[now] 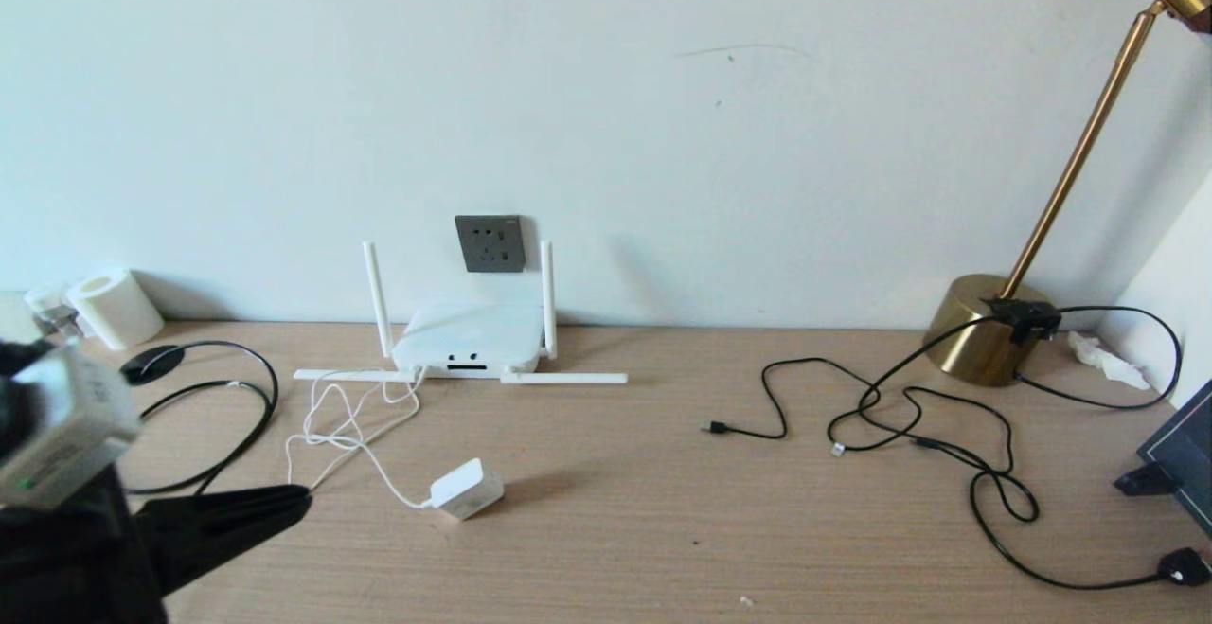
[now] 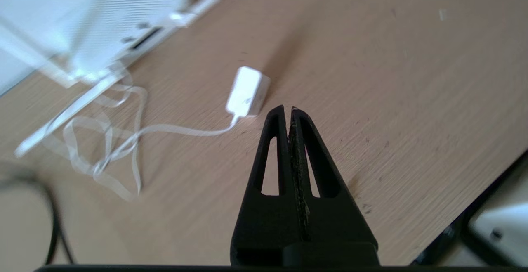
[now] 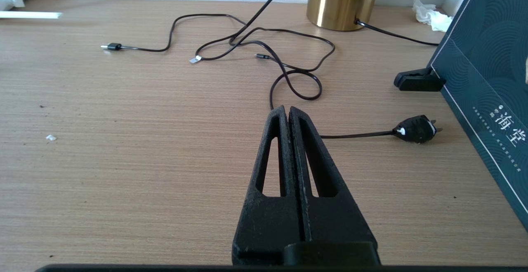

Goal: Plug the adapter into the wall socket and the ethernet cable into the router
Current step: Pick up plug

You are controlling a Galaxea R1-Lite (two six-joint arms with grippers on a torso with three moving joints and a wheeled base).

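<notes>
The white router (image 1: 469, 338) lies against the wall under the dark grey wall socket (image 1: 490, 243). In front of it the white adapter (image 1: 466, 489) rests on the desk, its thin cord (image 1: 350, 430) looping back to the router. My left gripper (image 1: 305, 501) is shut and empty, hovering left of the adapter; the left wrist view shows the adapter (image 2: 247, 91) just beyond the left gripper (image 2: 288, 109). The thick black ethernet cable (image 1: 275, 395) loops at the far left, its plug end hidden. My right gripper (image 3: 288, 109) is shut, empty, low over bare desk.
Thin black cords (image 1: 900, 416) sprawl over the right of the desk (image 1: 615, 539), ending in a black plug (image 3: 416, 128). A brass lamp base (image 1: 985, 326) and a dark blue box (image 3: 486, 78) stand at the right. A white roll (image 1: 106, 307) sits far left.
</notes>
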